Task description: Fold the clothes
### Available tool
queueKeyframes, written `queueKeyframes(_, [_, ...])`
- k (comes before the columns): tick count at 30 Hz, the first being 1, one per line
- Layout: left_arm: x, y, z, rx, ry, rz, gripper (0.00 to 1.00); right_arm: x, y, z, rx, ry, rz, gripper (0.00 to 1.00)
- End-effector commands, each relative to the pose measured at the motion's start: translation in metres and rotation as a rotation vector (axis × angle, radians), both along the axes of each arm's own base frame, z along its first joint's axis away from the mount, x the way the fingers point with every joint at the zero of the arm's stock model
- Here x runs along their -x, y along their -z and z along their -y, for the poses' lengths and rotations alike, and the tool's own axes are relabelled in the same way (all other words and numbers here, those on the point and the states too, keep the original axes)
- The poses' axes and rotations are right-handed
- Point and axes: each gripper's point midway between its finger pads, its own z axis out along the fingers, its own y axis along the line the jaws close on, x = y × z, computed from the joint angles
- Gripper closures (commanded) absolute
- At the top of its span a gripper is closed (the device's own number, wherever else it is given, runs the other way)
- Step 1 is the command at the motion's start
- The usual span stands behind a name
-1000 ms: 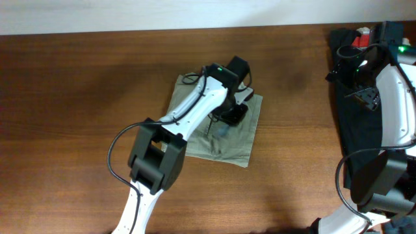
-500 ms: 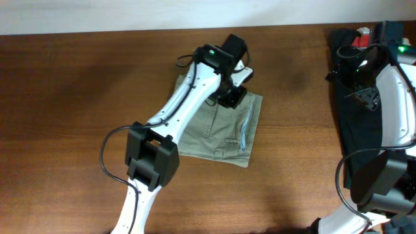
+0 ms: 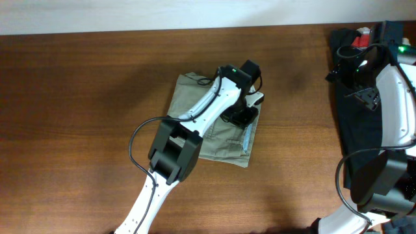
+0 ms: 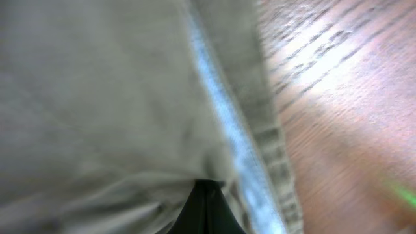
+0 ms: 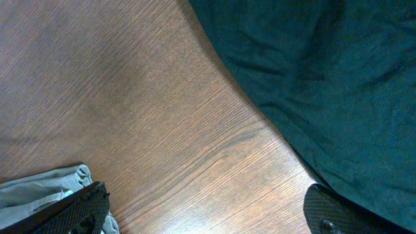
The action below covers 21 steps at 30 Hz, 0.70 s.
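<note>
The khaki trousers [image 3: 201, 120] lie folded in a flat rectangle at the middle of the table. My left gripper [image 3: 242, 116] is low over their right edge. In the left wrist view its fingers [image 4: 207, 195] are shut together with bunched khaki cloth [image 4: 117, 97] at the tip. The long black garment [image 3: 354, 130] lies along the table's right side, with the red-and-white piece [image 3: 362, 36] at its far end. My right gripper [image 5: 208, 218] is open and empty above bare wood, beside the black garment's edge [image 5: 312, 71].
A pale fold of cloth [image 5: 39, 185] shows by the right gripper's left finger. Bare wooden table [image 3: 78, 97] stretches to the left of the trousers and between the trousers and the black garment. The right arm [image 3: 396, 97] stands over the black garment.
My left gripper went from the trousers' middle to their far edge, then came back down to the right edge. The arm's elbow swung right. The right arm has not moved.
</note>
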Motion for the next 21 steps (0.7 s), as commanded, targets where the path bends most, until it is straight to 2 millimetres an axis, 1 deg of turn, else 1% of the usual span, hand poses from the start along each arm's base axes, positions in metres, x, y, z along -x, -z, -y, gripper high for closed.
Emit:
queueKeyframes(1, [0.008,0.007,0.012,0.029,-0.001,-0.037,0.99,0.001,0.001,0.003,0.011,0.004,-0.007,0.01])
queueKeyframes(4, [0.012,0.006,0.016,0.054,0.001,-0.059,0.99,0.001,0.001,0.003,0.01,0.004,-0.007,0.01])
queueKeyframes(5, [0.011,0.003,0.017,0.058,0.002,-0.054,1.0,0.001,0.001,0.003,0.011,0.004,-0.006,0.01])
queueKeyframes(7, [0.002,-0.019,0.016,0.071,0.02,-0.017,1.0,0.001,0.001,0.003,0.01,0.004,-0.007,0.01])
queueKeyframes(9, [-0.016,-0.046,0.01,0.059,0.02,0.065,0.99,0.001,0.001,0.003,0.01,0.004,-0.007,0.02])
queueKeyframes(10, [-0.032,-0.063,0.006,0.062,0.004,0.125,1.0,0.001,0.001,0.003,0.01,0.004,-0.007,0.01])
queueKeyframes(11, [-0.044,-0.076,0.005,0.087,-0.012,0.169,1.0,0.001,0.001,0.003,0.011,0.004,-0.006,0.01])
queueKeyframes(12, [-0.058,-0.082,0.005,0.115,-0.027,0.209,1.0,0.001,0.001,0.003,0.011,0.004,-0.006,0.01])
queueKeyframes(13, [-0.063,-0.08,0.005,0.12,-0.032,0.218,0.99,0.001,0.001,0.003,0.011,0.004,-0.006,0.01])
queueKeyframes(14, [-0.064,-0.071,0.006,0.115,-0.032,0.209,0.99,0.001,0.001,0.003,0.011,0.004,-0.006,0.01])
queueKeyframes(17, [-0.065,-0.032,0.007,0.087,-0.032,0.168,0.99,0.001,0.001,0.003,0.011,0.004,-0.006,0.01])
queueKeyframes(21, [-0.066,0.007,0.014,0.091,-0.035,0.125,0.99,0.001,0.001,0.003,0.011,0.004,-0.006,0.01])
